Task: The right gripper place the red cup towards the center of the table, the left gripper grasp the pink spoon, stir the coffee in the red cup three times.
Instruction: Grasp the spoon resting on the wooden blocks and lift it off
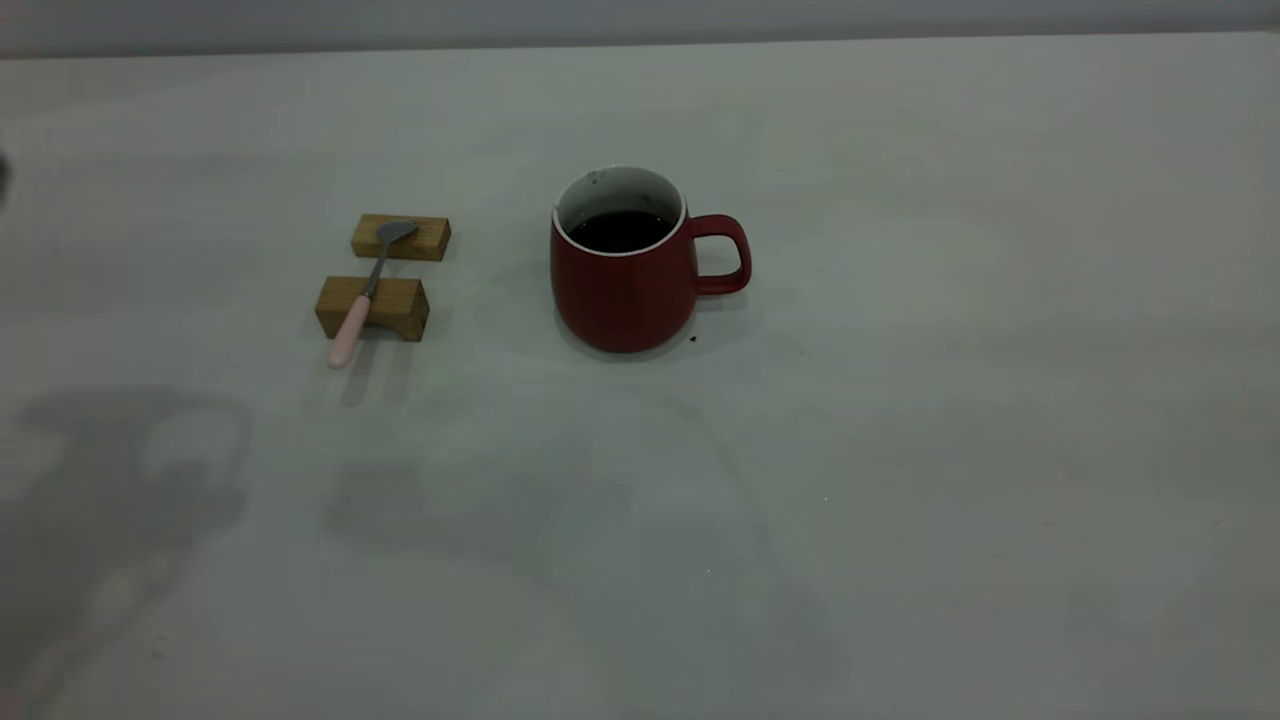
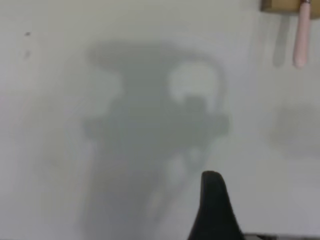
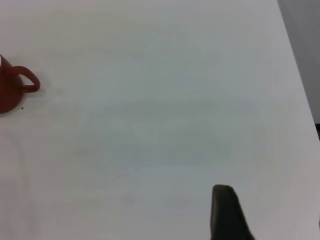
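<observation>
Only small bits of the robot showed. The left gripper (image 2: 214, 210) was a flat black finger with a round tip, wider lower down. The right gripper (image 3: 226, 214) was a black finger too, thick and blunt at its end. No cables, screws or marks could be made out.

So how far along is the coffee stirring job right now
The dark red ceramic mug of dark coffee already stands near the middle of the pale grey table, with nothing gripping it. Nothing is in hand: the pink-handled metal teaspoon lies across two small wooden blocks, untouched. Grasping the spoon and stirring three times remain.
</observation>
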{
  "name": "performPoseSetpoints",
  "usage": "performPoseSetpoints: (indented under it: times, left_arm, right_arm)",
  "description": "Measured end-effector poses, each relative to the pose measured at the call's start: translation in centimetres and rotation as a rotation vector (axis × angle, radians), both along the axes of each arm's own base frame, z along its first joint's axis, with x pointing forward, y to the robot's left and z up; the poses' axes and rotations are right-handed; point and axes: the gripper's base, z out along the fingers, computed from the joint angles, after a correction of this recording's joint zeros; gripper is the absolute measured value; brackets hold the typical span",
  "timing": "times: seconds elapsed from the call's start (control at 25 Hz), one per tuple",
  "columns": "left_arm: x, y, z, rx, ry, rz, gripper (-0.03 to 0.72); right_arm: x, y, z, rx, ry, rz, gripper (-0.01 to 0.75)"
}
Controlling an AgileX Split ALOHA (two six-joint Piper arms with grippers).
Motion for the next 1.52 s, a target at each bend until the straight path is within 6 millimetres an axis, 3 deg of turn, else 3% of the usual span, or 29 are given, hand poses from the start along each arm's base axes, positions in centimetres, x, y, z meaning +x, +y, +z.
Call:
performPoseSetpoints:
  times: [0.24,0.64,0.8,1.52]
  left_arm:
    - [4.7,-1.4,-4.1,-0.024,0.052,-0.003,0.589]
    - [9.5,-6.0,-10.7,-0.025,0.125,-0.074,0.589]
    - [10.4,-7.0,-12.7,-0.03,0.153,-0.068,0.589]
    - [11.8,-7.9,-17.8,-0.025,0.208,-0.041,0.571]
  right_arm:
    - [0.0,0.0,0.0,0.0,0.0,0.0,0.474]
    - [0.0,0.0,0.0,0.0,0.0,0.0,0.474]
    - [0.0,0.0,0.0,0.0,0.0,0.0,0.474]
    - [0.0,0.0,0.0,0.0,0.0,0.0,0.474]
